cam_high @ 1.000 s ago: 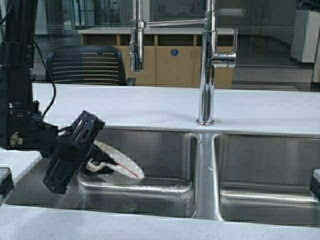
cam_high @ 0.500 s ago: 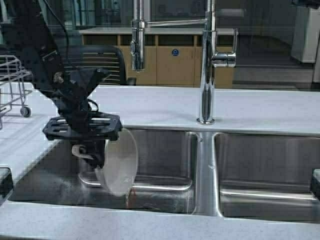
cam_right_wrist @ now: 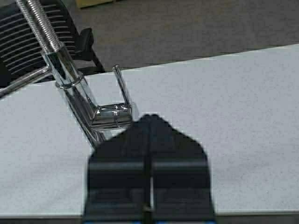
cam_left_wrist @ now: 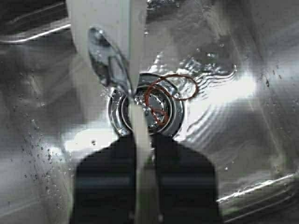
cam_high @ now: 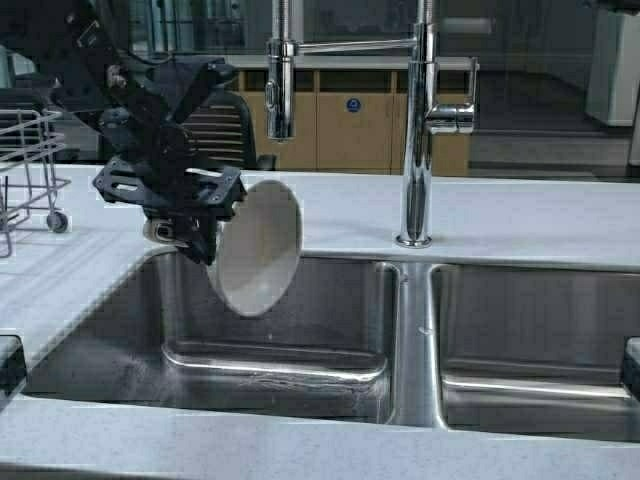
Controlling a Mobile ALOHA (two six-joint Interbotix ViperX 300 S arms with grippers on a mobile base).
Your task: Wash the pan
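My left gripper [cam_high: 190, 232] is shut on the short handle of the white pan [cam_high: 256, 250]. It holds the pan on edge above the left sink basin [cam_high: 300, 330], pale inside toward the high camera. In the left wrist view the pan [cam_left_wrist: 105, 42] shows edge-on and its handle runs between my dark fingers [cam_left_wrist: 110, 172], with the gripper [cam_left_wrist: 142, 140] above the drain [cam_left_wrist: 163, 119]. A red loop [cam_left_wrist: 170, 88] shows over the drain. My right gripper [cam_right_wrist: 149, 120] is shut and empty, close to the faucet lever [cam_right_wrist: 122, 91], and shows only in its wrist view.
The chrome faucet [cam_high: 416, 140] stands on the counter behind the divider between the basins, and its spray head [cam_high: 280, 90] hangs above the pan. The right basin [cam_high: 540, 340] lies to the right. A wire rack [cam_high: 25, 160] stands on the left counter. Water ripples on the left basin floor.
My left arm has lifted the pan from low in the left basin to rim height. The pan has turned from lying tilted to standing on edge.
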